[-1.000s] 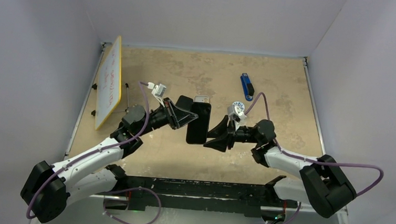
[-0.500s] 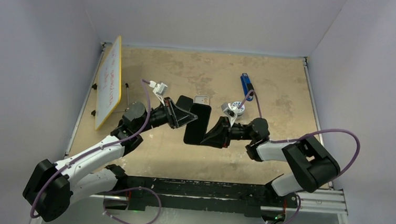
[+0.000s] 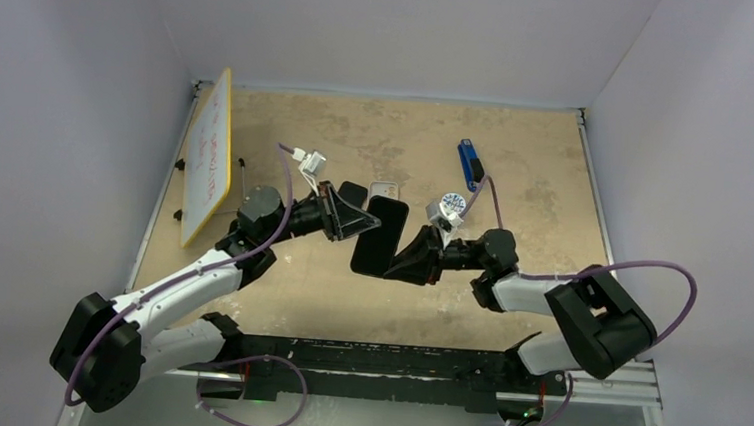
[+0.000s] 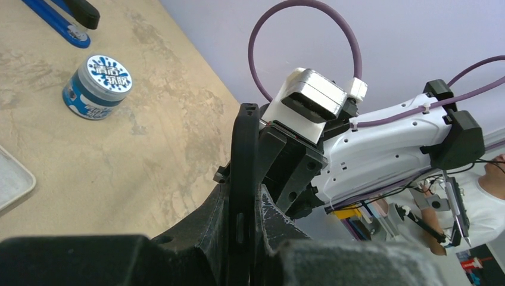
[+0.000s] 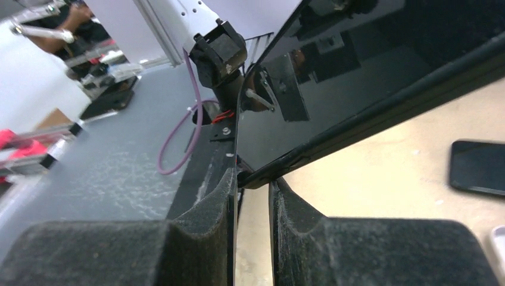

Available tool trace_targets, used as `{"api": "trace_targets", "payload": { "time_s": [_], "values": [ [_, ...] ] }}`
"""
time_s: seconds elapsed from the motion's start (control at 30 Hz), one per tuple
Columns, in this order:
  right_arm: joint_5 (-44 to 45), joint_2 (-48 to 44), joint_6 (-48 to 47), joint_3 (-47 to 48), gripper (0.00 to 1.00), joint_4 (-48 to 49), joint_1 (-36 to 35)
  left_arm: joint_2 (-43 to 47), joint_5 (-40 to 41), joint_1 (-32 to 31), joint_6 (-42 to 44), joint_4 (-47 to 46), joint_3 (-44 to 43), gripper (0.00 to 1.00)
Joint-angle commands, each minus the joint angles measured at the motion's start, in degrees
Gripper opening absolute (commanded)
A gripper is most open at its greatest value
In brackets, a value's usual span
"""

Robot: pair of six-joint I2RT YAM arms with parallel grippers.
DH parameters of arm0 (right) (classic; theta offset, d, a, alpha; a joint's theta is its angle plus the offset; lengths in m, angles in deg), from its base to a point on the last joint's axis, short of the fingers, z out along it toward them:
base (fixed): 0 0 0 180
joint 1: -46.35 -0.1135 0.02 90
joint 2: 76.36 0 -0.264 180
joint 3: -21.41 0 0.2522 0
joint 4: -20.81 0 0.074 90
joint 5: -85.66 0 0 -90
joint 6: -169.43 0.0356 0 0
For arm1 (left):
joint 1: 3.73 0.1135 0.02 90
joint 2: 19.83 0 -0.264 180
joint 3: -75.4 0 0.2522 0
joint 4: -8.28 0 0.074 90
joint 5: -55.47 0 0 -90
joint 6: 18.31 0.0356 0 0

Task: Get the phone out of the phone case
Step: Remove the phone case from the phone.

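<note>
The black phone in its case (image 3: 379,235) is held up in the air over the middle of the table. My left gripper (image 3: 360,222) is shut on its left edge; in the left wrist view the phone (image 4: 243,149) stands edge-on, clamped between my left gripper's (image 4: 244,199) jaws. My right gripper (image 3: 397,262) grips the lower right corner. In the right wrist view the glossy screen (image 5: 357,77) fills the top, and its corner sits between my right gripper's (image 5: 253,179) nearly closed jaws.
A black flat rectangle (image 3: 351,193) lies on the table behind the phone, also in the right wrist view (image 5: 476,167). Nearby are a light phone case (image 3: 387,189), a blue-lidded jar (image 4: 95,86) and a blue stapler (image 3: 470,164). A whiteboard (image 3: 209,156) leans at the left wall.
The right arm's elbow swung in and its gripper closed on the phone's lower right corner. The left wrist turned slightly, and the phone tilted with its top to the right.
</note>
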State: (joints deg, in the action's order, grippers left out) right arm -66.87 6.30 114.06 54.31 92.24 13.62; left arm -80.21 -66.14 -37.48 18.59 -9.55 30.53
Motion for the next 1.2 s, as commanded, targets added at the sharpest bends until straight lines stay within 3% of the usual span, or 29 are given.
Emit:
{"api": "trace_targets", "payload": {
  "time_s": [0.0, 0.1, 0.23, 0.3, 0.47, 0.7, 0.9, 1.03, 1.17],
  "values": [
    [0.8, -5.1, -15.4, 0.6, 0.09, 13.1, -1.5, 0.2, 0.0, 0.1, -5.8, -4.5, -4.2, 0.00],
    [3.0, -10.0, -26.6, 2.7, 0.09, -3.3, -1.9, 0.0, -0.7, 0.0, -7.0, -4.7, -3.9, 0.00],
    [9.8, -18.4, -51.7, 9.2, 0.09, -37.4, -4.3, 0.4, -1.6, 0.1, -8.8, -5.4, -2.9, 0.00],
    [13.4, -20.3, -57.8, 11.2, 0.08, -44.1, -5.6, 0.8, -1.6, 0.1, -9.6, -5.8, -2.2, 0.00],
    [12.9, -21.2, -57.3, 10.0, 0.09, -40.5, -5.8, 0.5, -2.9, 0.0, -13.0, -9.7, -0.6, 0.00],
    [15.4, -22.9, -58.9, 10.6, 0.10, -41.5, -6.3, 1.3, -2.1, 0.0, -13.0, -8.0, -0.1, 0.00],
    [16.5, -23.3, -52.5, 9.9, 0.12, -40.1, -6.4, 3.4, -0.9, 0.0, -12.2, -8.1, 1.2, 0.00],
    [17.8, -24.6, -46.8, 8.1, 0.23, -39.4, -6.3, 5.1, 1.0, 0.0, -11.5, -8.0, 1.2, 0.00],
    [21.7, -26.7, -39.8, 5.8, 0.42, -37.9, -6.4, 6.8, 4.0, 0.0, -10.9, -8.0, 1.3, 0.00]
  ]
}}
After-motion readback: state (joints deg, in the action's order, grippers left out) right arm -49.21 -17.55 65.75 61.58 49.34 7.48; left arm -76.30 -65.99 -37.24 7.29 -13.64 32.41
